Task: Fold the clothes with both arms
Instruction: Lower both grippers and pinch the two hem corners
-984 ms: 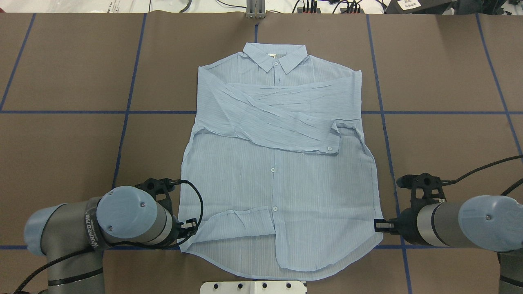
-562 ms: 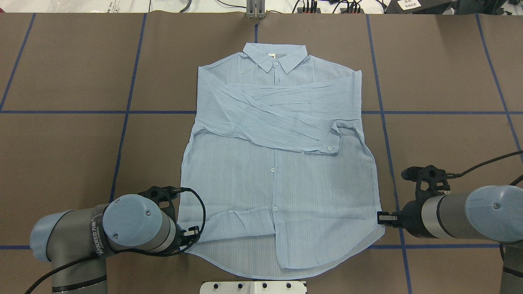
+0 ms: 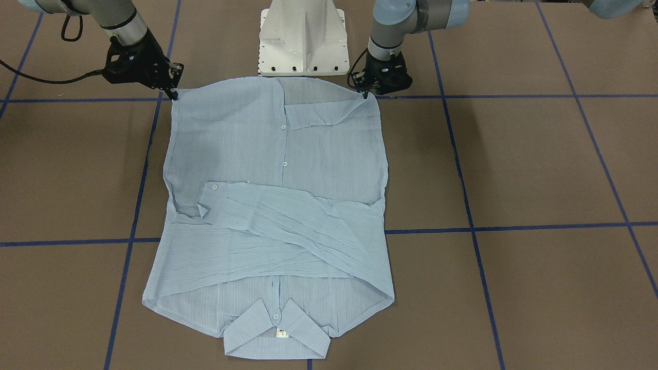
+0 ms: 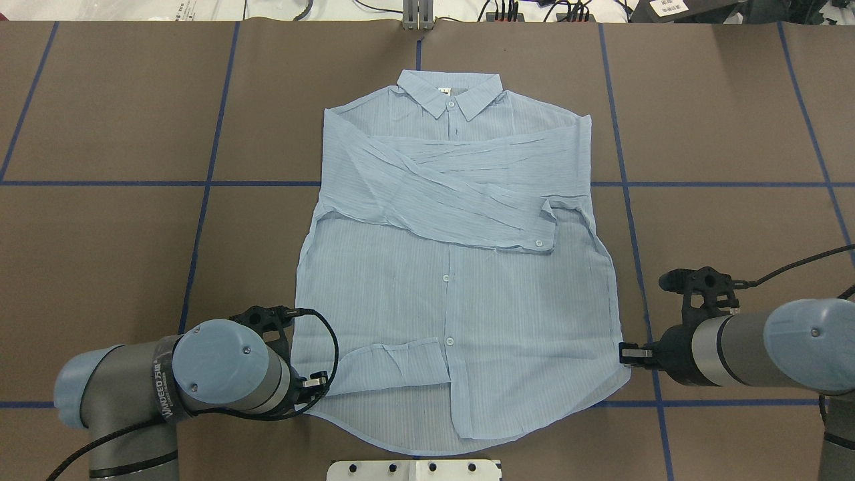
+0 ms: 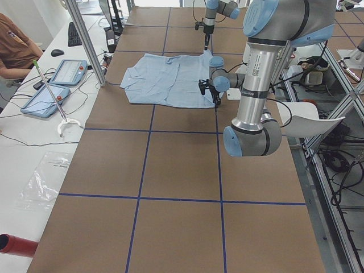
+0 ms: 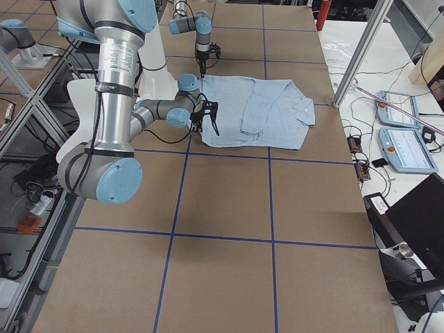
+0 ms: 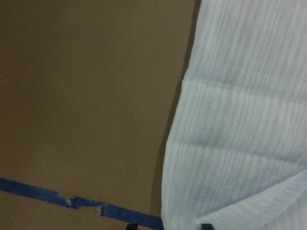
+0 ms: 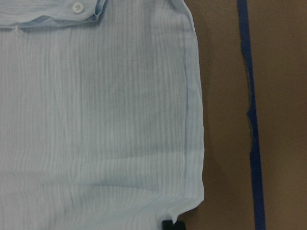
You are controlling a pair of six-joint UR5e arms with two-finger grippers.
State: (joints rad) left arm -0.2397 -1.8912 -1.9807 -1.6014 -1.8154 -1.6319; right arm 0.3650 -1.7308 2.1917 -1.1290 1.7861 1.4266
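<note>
A light blue, finely striped button-up shirt (image 4: 461, 294) lies flat, front side up, in the middle of a brown worktop (image 4: 120, 234) marked into squares by blue tape lines (image 4: 200, 184). Its collar (image 4: 449, 93) points away from the robot and the hem lies nearest the white pedestal base (image 3: 302, 36). One sleeve (image 4: 454, 200) is folded across the chest. Part of the front hem is folded over on the robot's left. A small white neck label (image 3: 281, 333) sits inside the collar, its print too small to read. The left tool (image 3: 366, 93) is at the hem's left corner; its wrist camera shows two dark fingertips (image 7: 206, 225) spread apart with the shirt's edge between them. The right tool (image 3: 174, 94) touches the hem's right corner, but I cannot tell whether it is gripping. A black band (image 4: 159, 394) on the left arm bears white lettering, seemingly "WANDEED".
</note>
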